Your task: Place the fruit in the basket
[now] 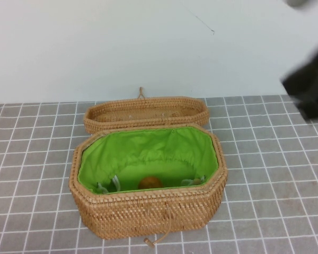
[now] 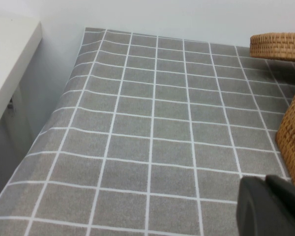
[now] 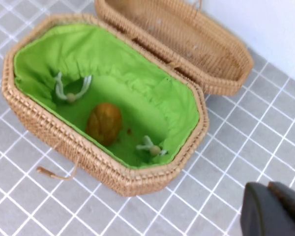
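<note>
The tan wicker basket point(image 1: 148, 209) stands open at the table's middle, its lid point(image 1: 146, 112) lying back behind it. The brownish-orange fruit point(image 1: 149, 182) lies on the green lining inside, near the front wall. The right wrist view shows the fruit point(image 3: 104, 123) in the basket point(image 3: 54, 132) from above. My right gripper point(image 3: 273, 209) is shut and empty, raised over the cloth to the basket's right; the arm is a dark blur point(image 1: 310, 87) in the high view. My left gripper point(image 2: 270, 206) is shut and empty, out of the high view, short of the basket at the table's front left.
A grey checked cloth point(image 1: 32, 159) covers the table. A white wall runs behind it. A white ledge point(image 2: 10, 64) stands beyond the cloth's left edge. The basket's cord loop point(image 1: 151, 241) hangs at its front.
</note>
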`<control>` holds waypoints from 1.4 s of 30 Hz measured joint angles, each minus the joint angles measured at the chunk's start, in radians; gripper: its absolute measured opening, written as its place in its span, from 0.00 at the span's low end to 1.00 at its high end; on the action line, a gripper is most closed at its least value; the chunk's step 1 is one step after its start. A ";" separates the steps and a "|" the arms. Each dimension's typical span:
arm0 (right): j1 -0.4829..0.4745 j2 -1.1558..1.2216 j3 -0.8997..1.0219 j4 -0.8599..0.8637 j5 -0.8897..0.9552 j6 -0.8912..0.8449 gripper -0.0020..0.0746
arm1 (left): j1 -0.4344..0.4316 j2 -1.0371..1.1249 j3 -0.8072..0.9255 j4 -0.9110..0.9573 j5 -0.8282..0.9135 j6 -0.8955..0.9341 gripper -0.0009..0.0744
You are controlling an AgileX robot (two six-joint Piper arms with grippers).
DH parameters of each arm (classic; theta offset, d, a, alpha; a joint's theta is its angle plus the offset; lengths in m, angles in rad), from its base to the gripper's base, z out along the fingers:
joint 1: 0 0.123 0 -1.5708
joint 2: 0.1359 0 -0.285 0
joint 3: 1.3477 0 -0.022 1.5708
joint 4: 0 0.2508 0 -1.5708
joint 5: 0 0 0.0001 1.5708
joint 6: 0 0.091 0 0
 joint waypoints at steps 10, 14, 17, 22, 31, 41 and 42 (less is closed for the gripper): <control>0.000 -0.368 0.577 -0.016 -0.321 0.100 0.02 | 0.000 0.000 0.000 0.000 0.000 0.000 0.01; 0.000 -0.422 0.645 -0.016 -0.313 0.100 0.02 | 0.000 0.000 0.000 0.000 0.000 0.000 0.01; 0.000 -0.424 0.668 -0.016 -0.294 0.100 0.02 | 0.000 0.000 0.000 0.000 0.000 0.000 0.01; 0.000 -0.406 0.673 -0.016 -0.241 0.100 0.02 | 0.000 0.000 0.000 0.000 0.000 0.000 0.01; -0.109 -0.523 0.675 0.040 -0.237 0.100 0.02 | 0.000 0.000 0.000 0.000 0.000 0.000 0.01; -0.494 -0.827 0.724 0.010 -0.344 0.103 0.02 | -0.001 0.000 0.000 0.000 0.000 -0.002 0.01; -0.534 -0.859 0.754 0.022 -0.379 0.105 0.02 | -0.001 0.000 0.000 0.000 0.000 -0.002 0.01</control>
